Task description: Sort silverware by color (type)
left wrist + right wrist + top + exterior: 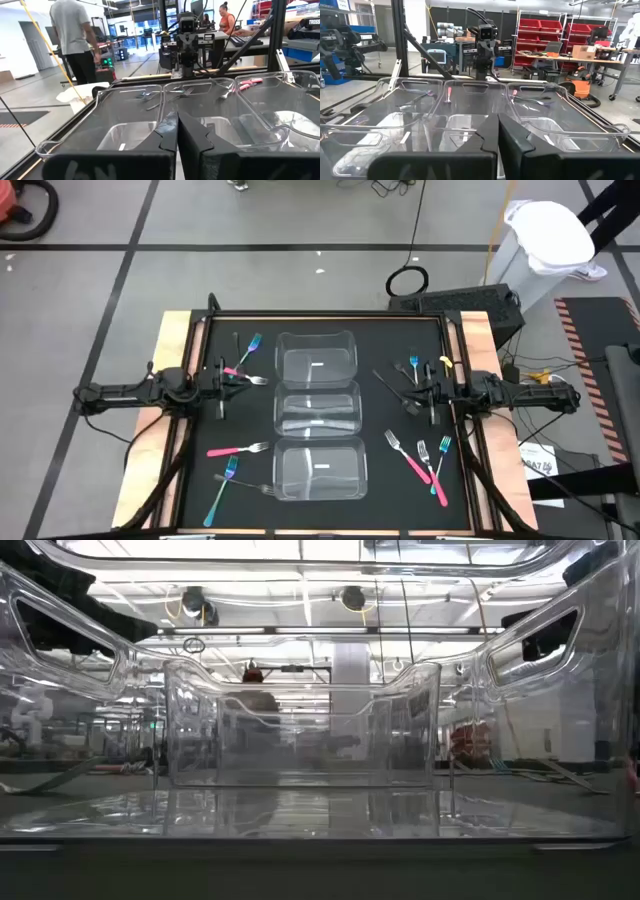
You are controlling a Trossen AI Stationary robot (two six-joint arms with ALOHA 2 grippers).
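Note:
The silverware lies scattered on the black mat on either side of a middle column of clear containers. On the left are a blue fork, a pink fork, another pink fork, a blue fork and a dark grey fork. On the right are dark grey forks, a blue fork, a pink fork, another pink fork and a blue fork. My left gripper is shut at the left edge, next to the pink fork. My right gripper is shut at the right edge. Neither holds anything.
Three clear plastic containers stand in a row down the mat's middle, between the two grippers. A small yellow thing lies near the right arm. People stand in the room beyond the table.

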